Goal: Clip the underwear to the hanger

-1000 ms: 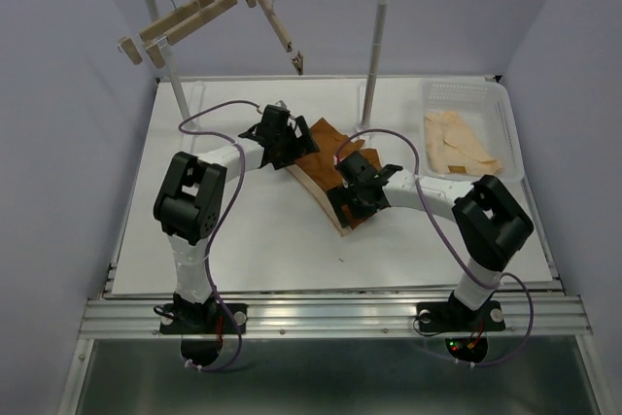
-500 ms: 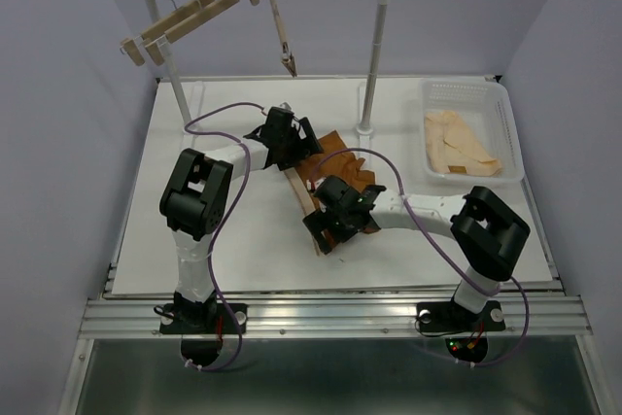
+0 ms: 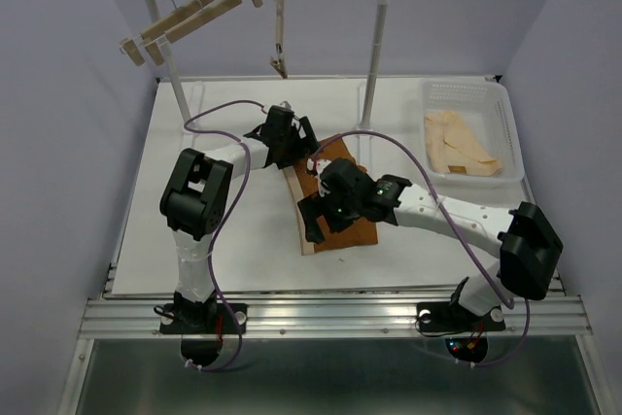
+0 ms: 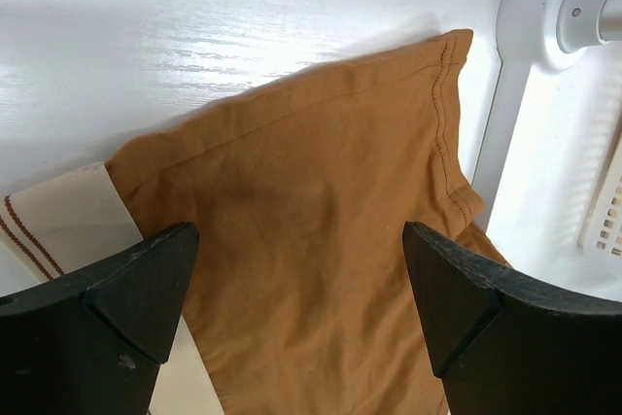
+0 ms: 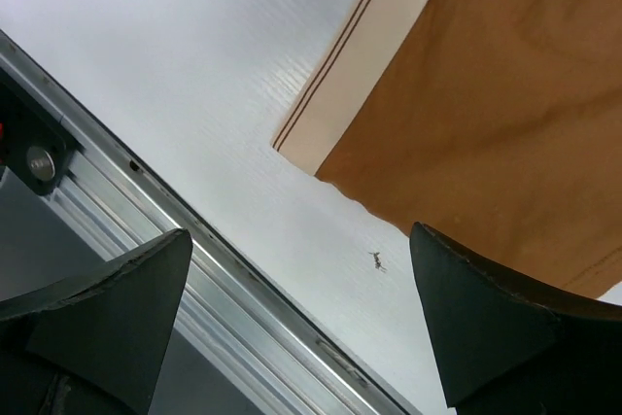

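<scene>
White table [image 3: 194, 225] carries a rack [image 3: 379, 46] along its far side; the underwear [image 3: 352, 230] lies flat just on the near side of the rack, close to the foot of its right post, long axis running near to far along the pale waistband [image 5: 360, 55], which forms the left edge, leg openings pointing right toward that post. The hanger [image 3: 279, 31] dangles from the rack's rail about mid-span, bar close to vertical, clip end down. Left gripper [image 4: 299, 235] hovers over the garment corner nearest the rack, right gripper [image 5: 301, 233] over the waistband corner farthest from the rack; both sets of jaws spread wide, pinching nothing
</scene>
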Available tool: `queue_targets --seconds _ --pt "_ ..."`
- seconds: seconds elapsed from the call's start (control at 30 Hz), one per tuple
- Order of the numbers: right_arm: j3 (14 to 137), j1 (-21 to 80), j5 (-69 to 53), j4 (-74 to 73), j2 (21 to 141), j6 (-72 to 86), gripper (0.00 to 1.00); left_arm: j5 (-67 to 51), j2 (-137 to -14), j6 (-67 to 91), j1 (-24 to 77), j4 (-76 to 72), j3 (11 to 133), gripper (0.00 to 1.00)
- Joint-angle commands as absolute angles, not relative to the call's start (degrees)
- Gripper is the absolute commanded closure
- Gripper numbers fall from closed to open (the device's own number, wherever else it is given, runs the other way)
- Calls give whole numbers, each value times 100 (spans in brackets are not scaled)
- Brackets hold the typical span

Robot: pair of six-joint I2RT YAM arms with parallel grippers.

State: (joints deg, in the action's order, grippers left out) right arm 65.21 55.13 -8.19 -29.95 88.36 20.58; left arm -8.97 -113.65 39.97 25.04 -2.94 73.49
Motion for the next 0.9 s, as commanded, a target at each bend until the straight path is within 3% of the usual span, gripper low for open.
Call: queue_targets --seconds 0.0,0.27,0.7,0.87 --pt "6540 5344 -343 -3006 8824 2311 0 -826 -11092 3718 2531 -281 7629 1" --pt "5934 4290 -650 -1891 9193 2303 0 -791 -10154 3578 2584 -517 6902 1" --pt "4940 4289 -316 -1652 9299 2785 0 -220 -8034 3673 2742 -422 4826 1" --pt "4509 4289 -1561 -1512 8870 2691 0 210 -7148 3788 2742 -89 4413 1"
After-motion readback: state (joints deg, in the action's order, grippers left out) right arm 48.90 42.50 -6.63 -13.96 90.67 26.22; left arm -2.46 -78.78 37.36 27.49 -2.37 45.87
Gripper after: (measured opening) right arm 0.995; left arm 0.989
